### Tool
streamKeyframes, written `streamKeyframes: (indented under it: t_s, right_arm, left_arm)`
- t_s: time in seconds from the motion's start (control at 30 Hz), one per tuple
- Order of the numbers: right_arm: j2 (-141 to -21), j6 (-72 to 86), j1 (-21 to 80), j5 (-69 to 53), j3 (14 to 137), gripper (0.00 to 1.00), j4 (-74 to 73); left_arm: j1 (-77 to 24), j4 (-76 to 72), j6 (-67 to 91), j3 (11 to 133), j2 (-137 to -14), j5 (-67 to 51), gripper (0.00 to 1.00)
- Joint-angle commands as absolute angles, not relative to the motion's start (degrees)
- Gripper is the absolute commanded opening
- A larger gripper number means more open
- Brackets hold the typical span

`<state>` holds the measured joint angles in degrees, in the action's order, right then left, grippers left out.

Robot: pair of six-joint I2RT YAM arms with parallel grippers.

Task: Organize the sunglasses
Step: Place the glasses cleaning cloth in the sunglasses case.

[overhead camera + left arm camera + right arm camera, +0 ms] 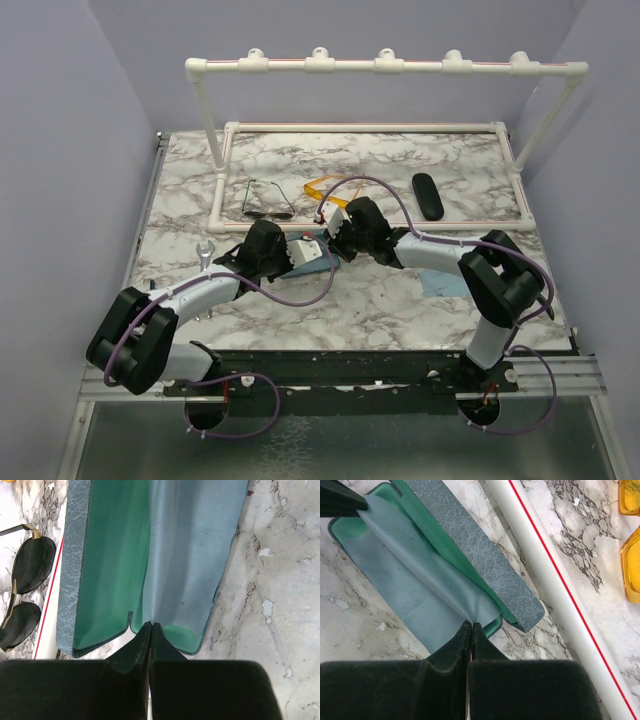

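At the left of the marble table [400, 310], inside the white pipe frame [360, 127], lie the dark wire sunglasses [31, 567]. Their lens bar runs roughly left to right, lenses toward the arms, and the opened temples point away to the far edge.

Just nearer, outside the frame's near pipe, the left gripper [151, 625] is clenched on one end of a pale blue cloth [185, 555]. The cloth is draped in the open grey-blue case [475, 545] (green lining showing). The case's long axis runs between the two arms' fingers.

The yellow-orange sunglasses [632, 560] rest inside the frame, beside the dark pair and apart from it. A cable and the right arm cover part of them, so I cannot tell which way their temples point.

The right gripper [471, 625] is pinched shut on the cloth's other end.

Farther right, a black oval case [428, 195] lies inside the frame, its long axis running near to far.
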<state>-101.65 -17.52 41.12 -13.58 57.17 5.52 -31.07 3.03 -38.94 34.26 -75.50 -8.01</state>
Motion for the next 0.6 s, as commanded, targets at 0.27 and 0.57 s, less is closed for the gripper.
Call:
streamKeyframes:
  t_s: [0.27,0.57]
  right_arm:
    - [-104.4,-16.1,40.6,-12.0,58.8,0.01,7.9]
    - [-104.7,-16.2,40.6,-12.1,58.7,0.01,7.9]
  left_arm:
    - [-30.3,-1.6,-42.2,32.1,-77.1,-6.0,0.0]
    - [-30.3,-4.1,-43.0,30.8,-76.9,-6.3,0.02]
